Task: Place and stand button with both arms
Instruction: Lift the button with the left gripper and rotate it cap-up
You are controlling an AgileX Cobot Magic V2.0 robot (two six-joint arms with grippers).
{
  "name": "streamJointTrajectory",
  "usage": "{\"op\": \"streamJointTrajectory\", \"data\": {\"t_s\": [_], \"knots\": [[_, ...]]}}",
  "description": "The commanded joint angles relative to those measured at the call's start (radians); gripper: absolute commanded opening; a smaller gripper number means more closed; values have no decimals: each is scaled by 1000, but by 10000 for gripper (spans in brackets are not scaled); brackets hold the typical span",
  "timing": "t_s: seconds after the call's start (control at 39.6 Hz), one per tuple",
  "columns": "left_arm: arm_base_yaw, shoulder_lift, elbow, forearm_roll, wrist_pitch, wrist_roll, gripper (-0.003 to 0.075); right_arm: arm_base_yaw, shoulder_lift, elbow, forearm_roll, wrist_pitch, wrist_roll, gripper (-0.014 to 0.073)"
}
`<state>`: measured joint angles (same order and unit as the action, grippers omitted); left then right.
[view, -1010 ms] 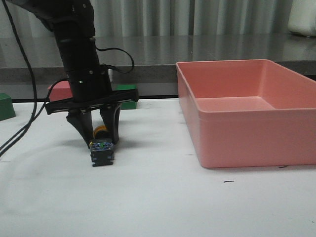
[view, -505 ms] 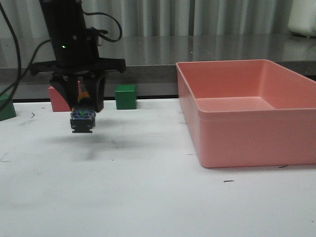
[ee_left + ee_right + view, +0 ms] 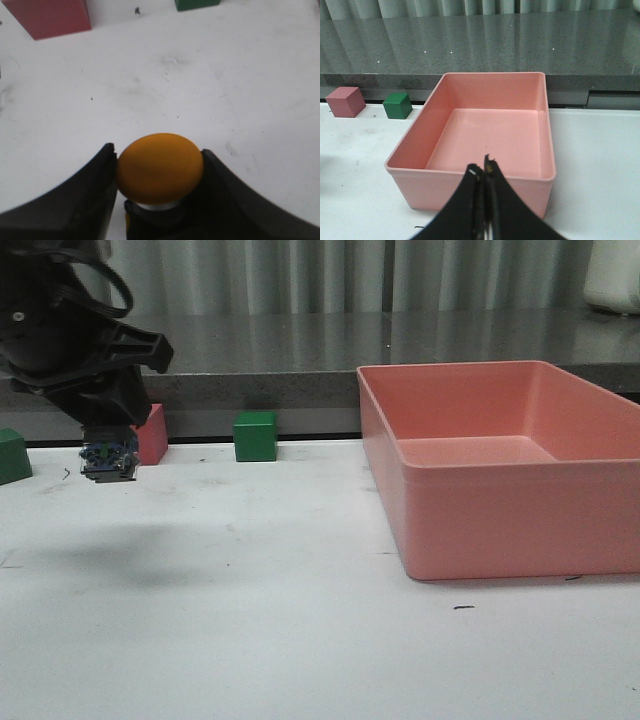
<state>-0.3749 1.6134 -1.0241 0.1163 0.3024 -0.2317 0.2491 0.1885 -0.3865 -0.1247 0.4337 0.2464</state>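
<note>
My left gripper (image 3: 108, 445) is shut on the button (image 3: 109, 460) and holds it in the air above the table at the far left, its clear bluish base toward the front camera. In the left wrist view the yellow cap (image 3: 160, 168) sits squeezed between the two black fingers (image 3: 95, 195), with the black body below it. My right gripper (image 3: 482, 172) is shut and empty, held above the table in front of the pink bin (image 3: 470, 95). The right arm does not show in the front view.
A large pink bin (image 3: 470, 530) stands on the right of the white table. A pink cube (image 3: 152, 433) and a green cube (image 3: 255, 435) sit at the back; another green cube (image 3: 12, 455) sits at the far left edge.
My left gripper has lifted the button off the table and carried it up and to the left, past the pink cube. The cubes and bin have not moved.
</note>
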Motion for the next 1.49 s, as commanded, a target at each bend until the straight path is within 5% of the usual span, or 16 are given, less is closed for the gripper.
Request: {"op": "streamJointTrajectory", "data": {"t_s": [0.0,0.23,0.4,0.73,1.26,1.46], "knots": [[9,-105,112,15,-322,1,169,-7,11,-25,-18,-87,-7,-71],[9,-126,416,54,-929,28,169,-7,11,-25,-18,-87,-7,-71],[9,-51,540,33,-1234,173,169,-7,11,-25,-18,-87,-7,-71],[9,162,555,7,-1484,245,169,-7,11,-25,-18,-87,-7,-71],[9,293,555,7,-1580,297,175,-7,11,-25,-18,-87,-7,-71],[9,293,555,7,-1580,297,331,-7,11,-25,-18,-87,-7,-71]]}}
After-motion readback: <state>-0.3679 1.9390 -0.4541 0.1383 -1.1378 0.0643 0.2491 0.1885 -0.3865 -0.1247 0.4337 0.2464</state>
